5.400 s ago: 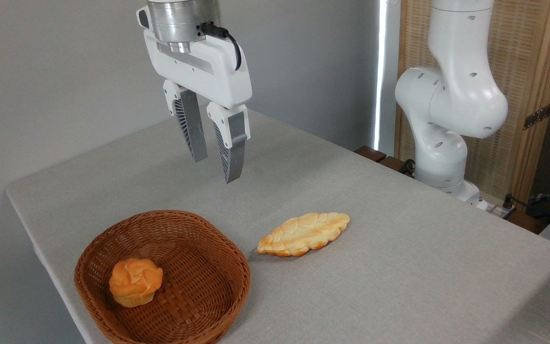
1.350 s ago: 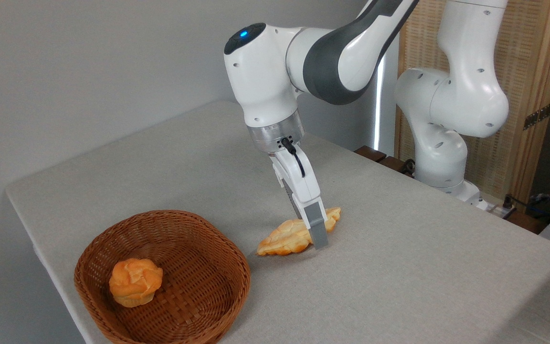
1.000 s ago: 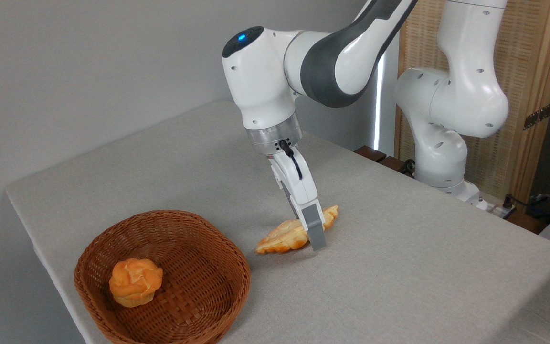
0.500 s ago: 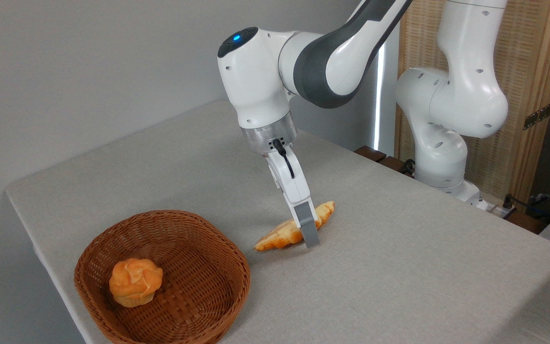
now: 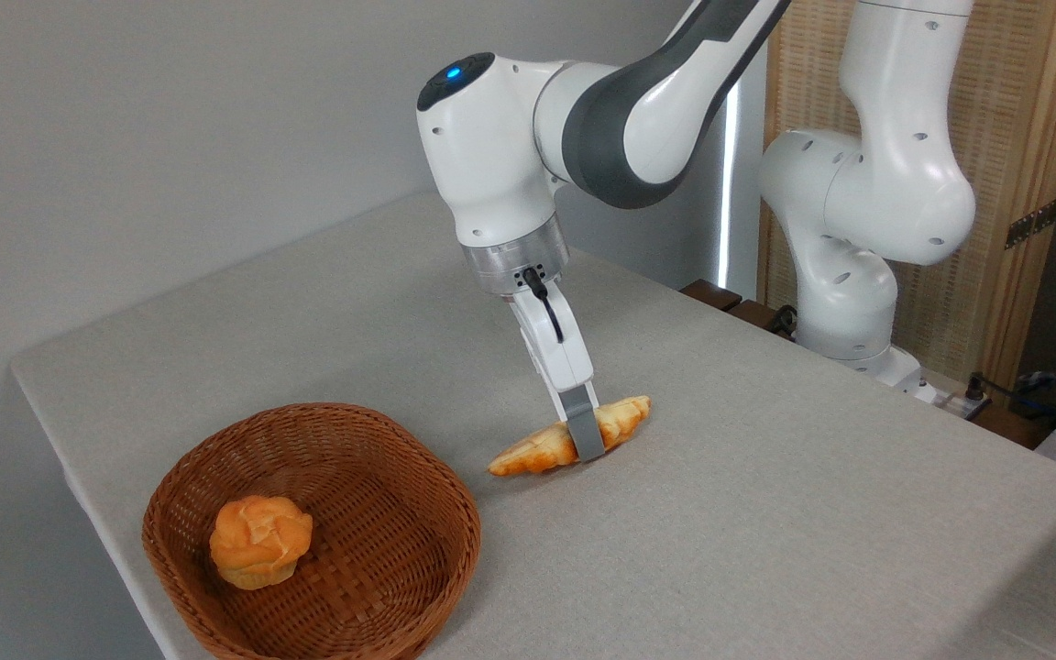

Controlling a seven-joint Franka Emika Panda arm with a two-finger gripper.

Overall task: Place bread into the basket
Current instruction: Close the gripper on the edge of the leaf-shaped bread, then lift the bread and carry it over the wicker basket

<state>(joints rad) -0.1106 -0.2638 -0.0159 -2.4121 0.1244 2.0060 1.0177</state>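
Gripping the braided loaf to lift it toward the wicker basket.

Hand [image 5: 586, 440] clamped across the middle of the braided loaf [image 5: 537, 448], near finger [image 5: 585, 429] in front, far finger hidden behind. Loaf tilted: right tip raised, left browned tip apparently touching the grey surface [image 5: 766, 513], just off the rim at about 2 o'clock of the wicker basket [image 5: 381, 513]. Small round bun [image 5: 260, 541] already inside, toward 9 o'clock of the basket floor. Best done by raising straight up until the low tip clears the rim, then carrying toward 8 o'clock over the open weave right of the bun. Worth keeping the squeeze gentle, since a soft flat loaf may bend or pivot in a middle grip. Release low, long axis along the basket's wider span.
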